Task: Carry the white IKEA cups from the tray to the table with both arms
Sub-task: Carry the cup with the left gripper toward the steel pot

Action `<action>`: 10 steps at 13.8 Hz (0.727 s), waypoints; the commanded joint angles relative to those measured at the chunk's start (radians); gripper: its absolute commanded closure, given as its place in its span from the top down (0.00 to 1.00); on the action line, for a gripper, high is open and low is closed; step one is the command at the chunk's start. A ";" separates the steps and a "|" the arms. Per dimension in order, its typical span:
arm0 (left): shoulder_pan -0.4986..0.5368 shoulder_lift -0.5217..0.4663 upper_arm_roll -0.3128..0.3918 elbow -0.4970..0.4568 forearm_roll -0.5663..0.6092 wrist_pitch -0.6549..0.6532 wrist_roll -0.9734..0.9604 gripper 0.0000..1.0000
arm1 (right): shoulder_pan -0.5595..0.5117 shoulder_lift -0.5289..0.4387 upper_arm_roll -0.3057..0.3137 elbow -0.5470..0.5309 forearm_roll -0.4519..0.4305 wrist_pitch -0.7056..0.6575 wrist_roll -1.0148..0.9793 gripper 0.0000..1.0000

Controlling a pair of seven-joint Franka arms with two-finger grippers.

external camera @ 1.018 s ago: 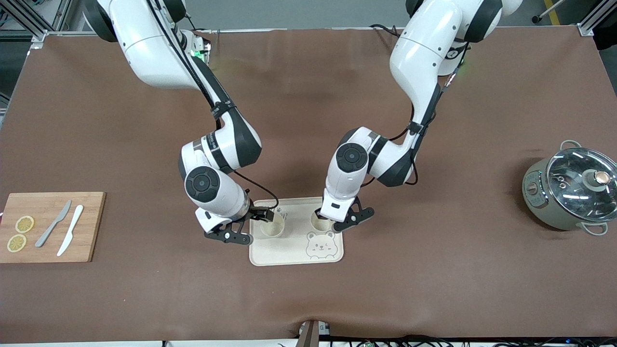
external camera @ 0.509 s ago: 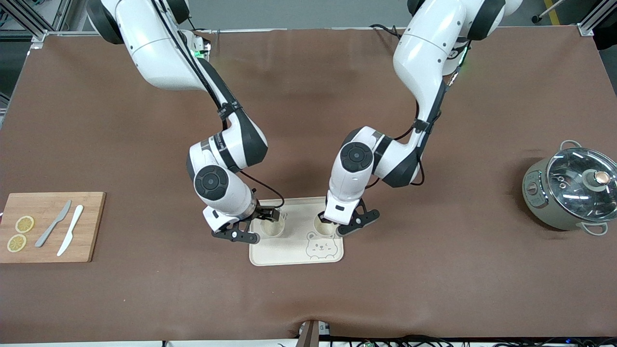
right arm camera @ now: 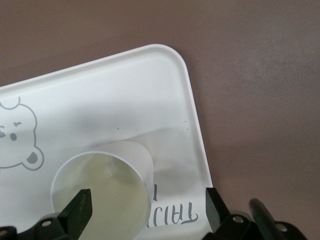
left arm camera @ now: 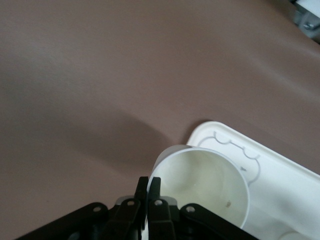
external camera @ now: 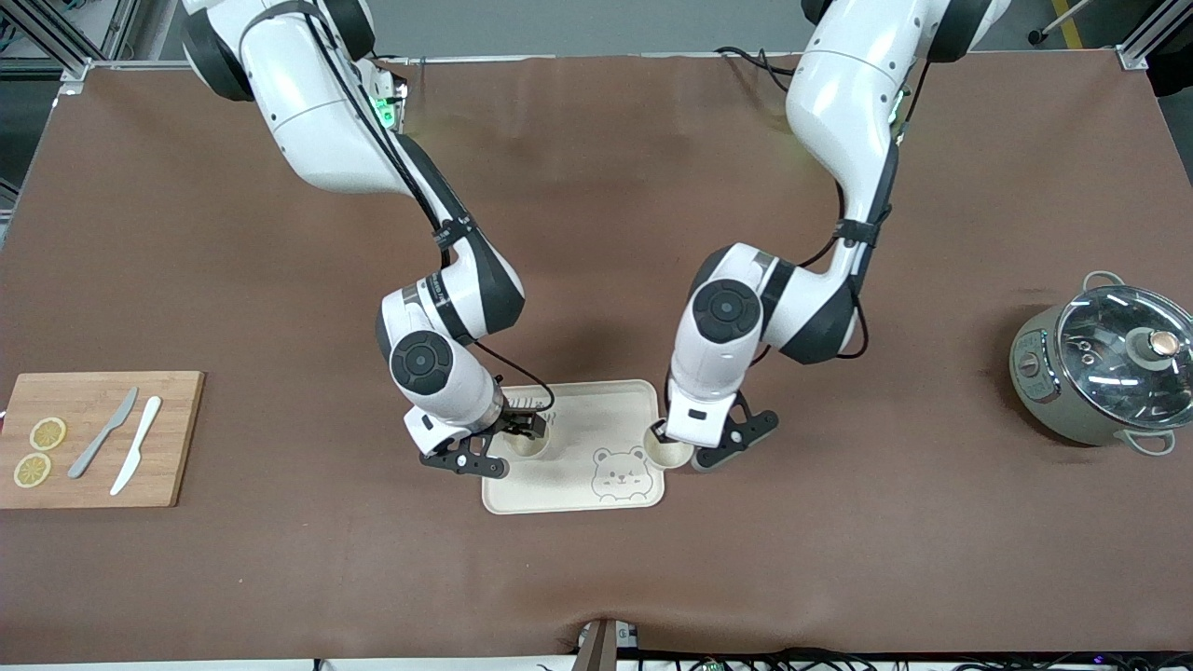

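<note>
Two white IKEA cups show in the front view. My left gripper (external camera: 664, 438) is shut on the rim of one cup (external camera: 671, 454) and holds it at the bear tray's (external camera: 559, 494) edge toward the left arm's end. In the left wrist view the fingers (left arm camera: 149, 182) pinch that cup's (left arm camera: 205, 180) wall beside the tray's corner (left arm camera: 285, 175). My right gripper (external camera: 525, 427) is open over the other cup (external camera: 527, 445), which stands on the tray. In the right wrist view its jaws (right arm camera: 146, 209) stand wide apart, straddling that cup's (right arm camera: 100, 190) wall on the tray (right arm camera: 100, 90).
A grey-green pot with a glass lid (external camera: 1104, 373) stands toward the left arm's end of the table. A wooden cutting board (external camera: 93, 466) with two knives and lemon slices lies toward the right arm's end. Brown tabletop surrounds the tray.
My left gripper has carried its cup from the tray's inner part to the tray's edge toward the left arm's end. The right gripper has shifted slightly over its cup.
</note>
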 commanded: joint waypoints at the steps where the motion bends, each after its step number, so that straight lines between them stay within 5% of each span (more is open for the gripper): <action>1: 0.038 -0.030 0.003 -0.010 -0.006 -0.062 0.058 0.00 | 0.008 0.012 -0.009 0.005 0.012 0.018 0.013 1.00; 10: 0.176 -0.036 0.003 -0.016 -0.005 -0.145 0.195 0.00 | 0.008 0.023 -0.009 0.005 0.007 0.039 0.005 1.00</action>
